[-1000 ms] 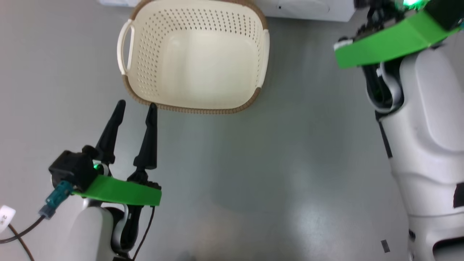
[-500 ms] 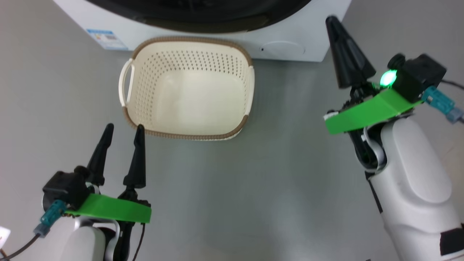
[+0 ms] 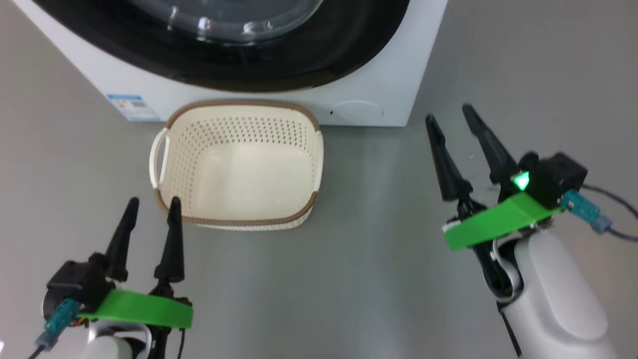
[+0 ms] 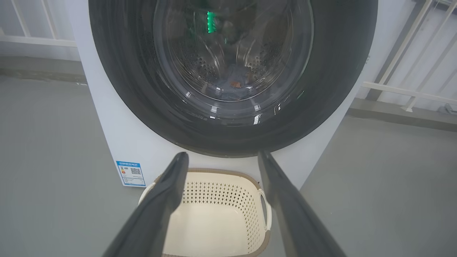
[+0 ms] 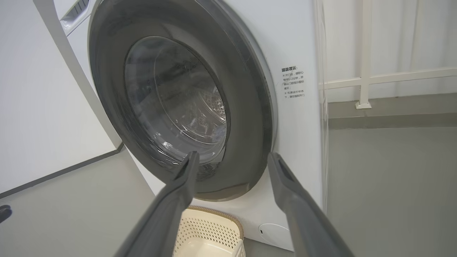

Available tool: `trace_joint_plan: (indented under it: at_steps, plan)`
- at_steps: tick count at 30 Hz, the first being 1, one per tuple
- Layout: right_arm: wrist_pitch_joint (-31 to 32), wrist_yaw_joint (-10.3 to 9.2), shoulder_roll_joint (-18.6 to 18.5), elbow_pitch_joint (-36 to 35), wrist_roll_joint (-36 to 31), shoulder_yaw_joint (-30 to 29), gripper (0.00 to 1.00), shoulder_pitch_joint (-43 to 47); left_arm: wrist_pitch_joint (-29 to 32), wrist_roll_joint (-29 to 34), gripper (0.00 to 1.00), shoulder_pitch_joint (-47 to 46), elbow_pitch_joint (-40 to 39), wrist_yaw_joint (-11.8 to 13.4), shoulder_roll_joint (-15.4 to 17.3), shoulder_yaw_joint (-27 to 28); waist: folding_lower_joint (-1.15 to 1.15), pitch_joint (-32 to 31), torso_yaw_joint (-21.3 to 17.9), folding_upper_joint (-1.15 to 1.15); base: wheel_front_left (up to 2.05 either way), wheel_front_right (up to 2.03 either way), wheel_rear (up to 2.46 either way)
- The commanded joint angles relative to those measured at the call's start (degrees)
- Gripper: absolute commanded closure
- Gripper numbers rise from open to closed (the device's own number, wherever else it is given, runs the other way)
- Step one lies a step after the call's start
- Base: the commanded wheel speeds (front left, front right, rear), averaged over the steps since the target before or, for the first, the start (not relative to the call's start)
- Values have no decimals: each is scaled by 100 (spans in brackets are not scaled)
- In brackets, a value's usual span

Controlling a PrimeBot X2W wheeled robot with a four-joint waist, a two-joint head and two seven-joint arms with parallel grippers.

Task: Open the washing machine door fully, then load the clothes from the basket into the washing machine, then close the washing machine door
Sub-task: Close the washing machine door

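Now, left hand [image 3: 154, 200] and right hand [image 3: 447, 112] both empty, fingers [image 3: 172, 234] wide apart, either side of the basket [image 3: 239, 132].

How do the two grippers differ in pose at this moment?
The left gripper points nearly straight up the head view, beside the near-left corner of the basket. The right gripper leans left, apart from the basket and nearer the washing machine. Both are open and empty.

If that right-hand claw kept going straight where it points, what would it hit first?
Probably the large round washing machine door, low on its glossy black rim: the open fingers of the right gripper frame that spot. Nothing seems to lie between, though depth is unclear.
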Motion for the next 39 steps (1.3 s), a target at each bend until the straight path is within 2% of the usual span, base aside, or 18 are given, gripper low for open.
trace_joint_plan:
  at_steps: [1,21,39]
  plan:
    - [16,-33,102,-180,54,75,0,178,-36,84,0,59,-163,-14,151,230,0,-223,-170,0,0,0,0]
    - [16,-33,166,-648,-42,-466,0,1872,-36,276,0,818,-272,-14,192,604,0,-1052,-584,0,0,0,0]
    - [16,-33,252,-933,-357,-807,0,2646,-36,517,0,1428,-469,-14,131,774,0,-1556,-772,0,0,0,0]
